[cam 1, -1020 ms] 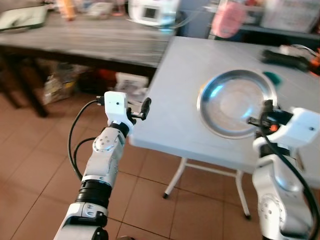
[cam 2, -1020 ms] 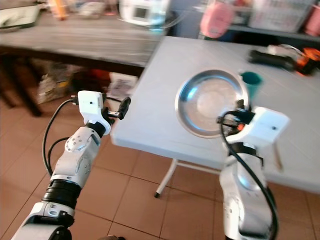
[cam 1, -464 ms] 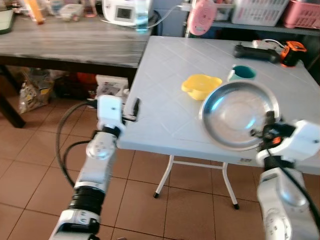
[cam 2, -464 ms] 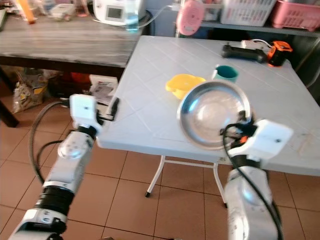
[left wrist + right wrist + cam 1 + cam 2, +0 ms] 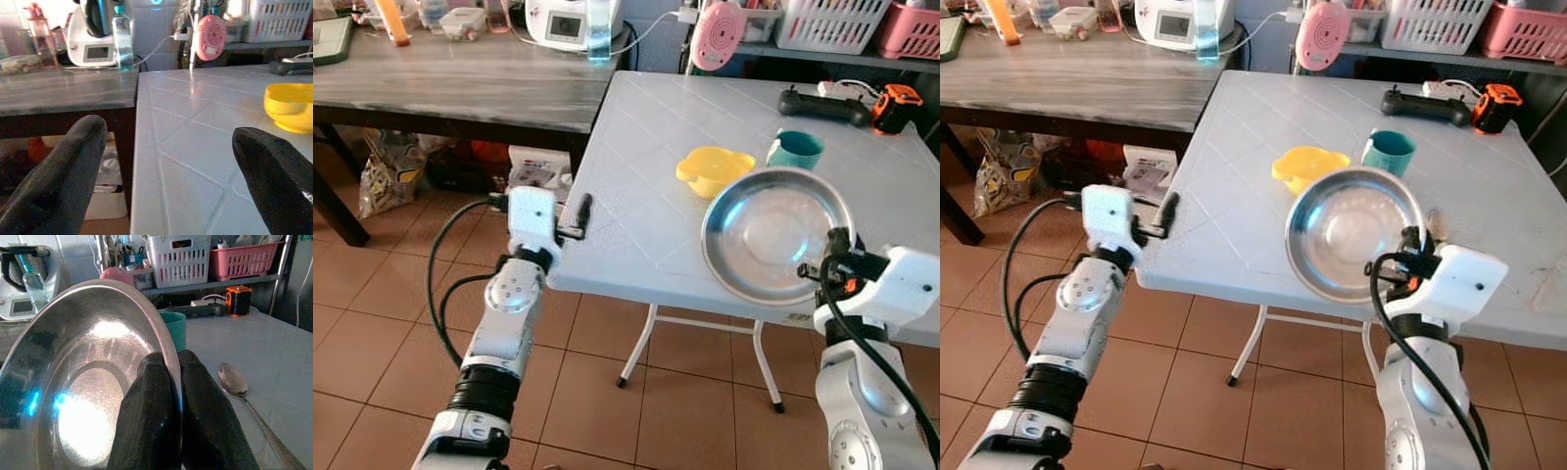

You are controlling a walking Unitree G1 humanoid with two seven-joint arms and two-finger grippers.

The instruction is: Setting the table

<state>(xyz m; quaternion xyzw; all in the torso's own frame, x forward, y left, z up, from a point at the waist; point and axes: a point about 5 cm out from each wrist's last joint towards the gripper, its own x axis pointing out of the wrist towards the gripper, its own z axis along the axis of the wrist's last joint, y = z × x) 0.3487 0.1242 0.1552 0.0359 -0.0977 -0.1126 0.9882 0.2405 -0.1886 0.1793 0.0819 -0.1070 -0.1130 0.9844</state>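
Since the earlier frame the yellow bowl (image 5: 711, 168) came into view. Right gripper (image 5: 168, 382) stayed clamped on the steel plate (image 5: 773, 232) rim, plate held above the white table (image 5: 636, 176) with the bowl at its 11 o'clock. Left gripper (image 5: 576, 217) hovered at the table's near-left corner, fingers (image 5: 68, 166) spread apart, empty.
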